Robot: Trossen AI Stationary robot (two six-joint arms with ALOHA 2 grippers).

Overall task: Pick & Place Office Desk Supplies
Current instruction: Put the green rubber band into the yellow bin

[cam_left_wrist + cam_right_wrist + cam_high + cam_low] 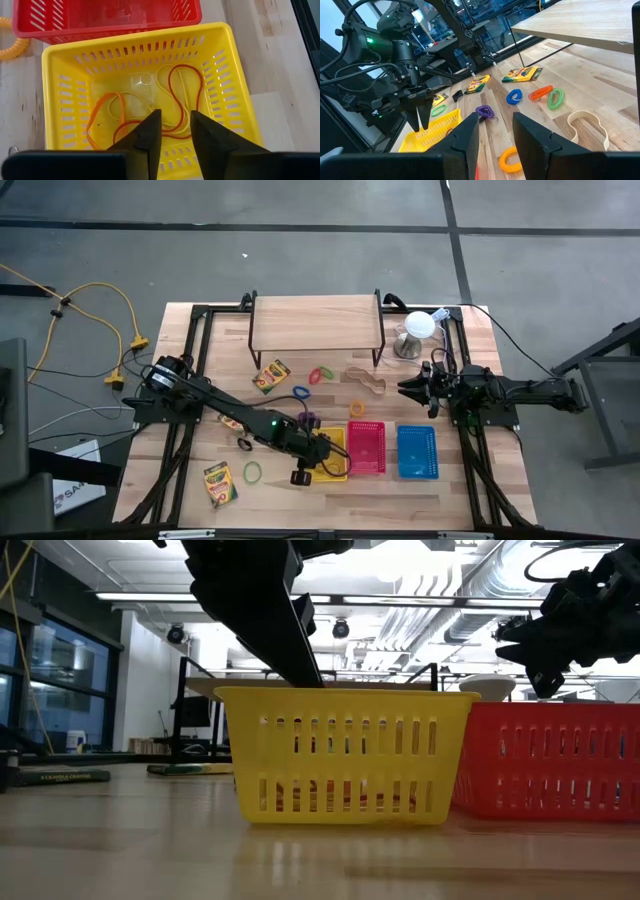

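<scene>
The left gripper (175,131) hung just above the yellow basket (235,80), its two dark fingers (150,132) parted by a narrow gap with nothing between them. On the basket floor beneath lay a tangle of thin rubber bands (175,95): red, orange and yellow loops overlapping one another. From table height the left arm came down behind the yellow basket's near wall, and the red bands showed faintly through the slots.

The red basket (366,447) stood touching the yellow one, and the blue basket (416,451) stood just beside the red.

The right gripper (495,132) waited near the right edge of the table, raised off the surface beside the white dome (419,326), fingers apart and holding nothing.

Other supplies lay on the bare wood. One crayon box (270,376) sat in front of the wooden riser (316,320), another (219,483) near the table's front left corner. A green rubber band (253,472) lay between that box and the yellow basket. A green coil (555,98), an orange coil (540,92) and a blue ring (513,96) lay close together near the riser; a purple ring (483,112) lay nearer the baskets, a yellow coil (509,158) close to the red basket. A tan loop (587,127) lay apart from them.
</scene>
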